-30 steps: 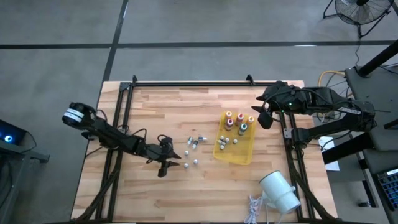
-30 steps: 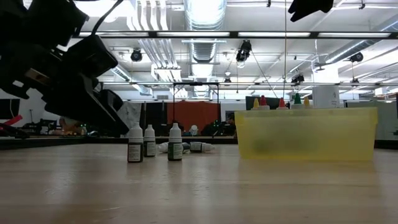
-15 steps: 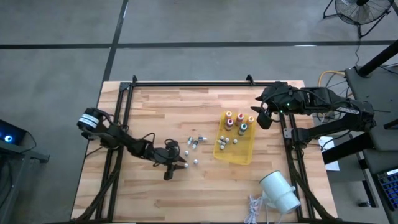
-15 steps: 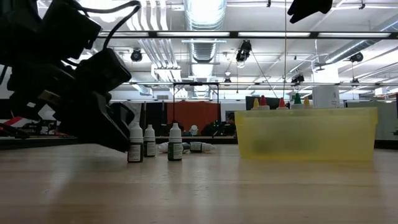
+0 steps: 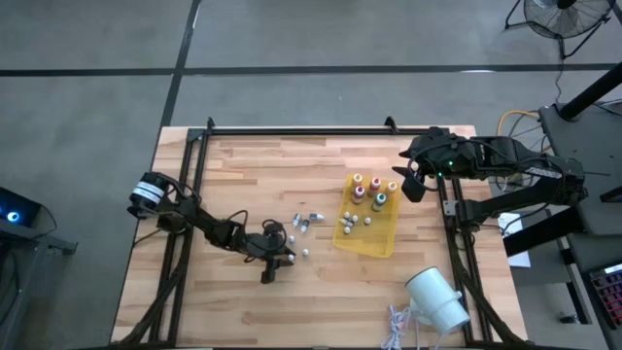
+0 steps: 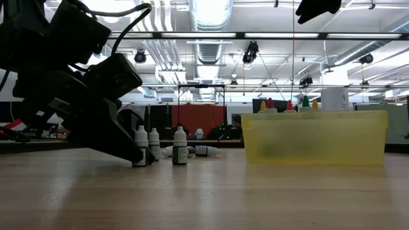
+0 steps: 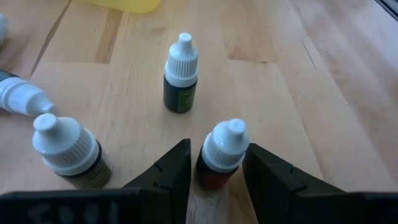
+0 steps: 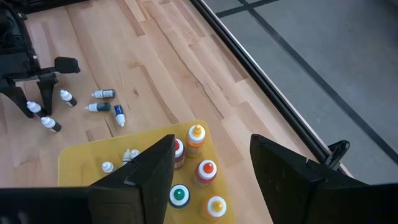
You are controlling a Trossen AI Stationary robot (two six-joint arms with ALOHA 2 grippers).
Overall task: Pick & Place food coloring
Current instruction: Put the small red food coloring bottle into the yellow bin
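— Where is the left gripper (image 7: 214,171) right now?

— Low over the wooden table (image 5: 253,311), left of the yellow tray (image 5: 387,240). In the left wrist view its two dark fingers (image 7: 171,169) stand spread on either side of a small white-capped bottle (image 7: 221,155) with reddish contents — the bottle sits upright between them, with a sliver of gap on each side, so the claw is not clamped on it.

— And the other loose bottles?

— An upright dark-green bottle (image 7: 180,74) stands a little beyond the gripper, another white-capped bottle (image 7: 67,152) stands beside one finger, and one lies on its side (image 7: 22,98) nearby. From table height, three small bottles stand in a row, the nearest one (image 6: 141,145) partly covered by the left gripper (image 6: 137,150). From above, a few more lie tipped over (image 5: 309,220) between that group and the tray.

— What is in the tray?

— Bottles with coloured tops stand at its far end — orange (image 8: 196,138), red (image 8: 206,171), green (image 8: 179,196) — and small whitish vials (image 8: 107,167) lie toward its near end.

— The right arm?

— The right gripper (image 5: 412,182) is raised above the table's right edge, just past the tray's far right corner. Its fingers (image 8: 149,171) are partly open and hold nothing.

— Anything else on the table?

— A big white cylinder (image 5: 437,299) lies near the right front corner, with a white cable (image 5: 398,324) beside it.
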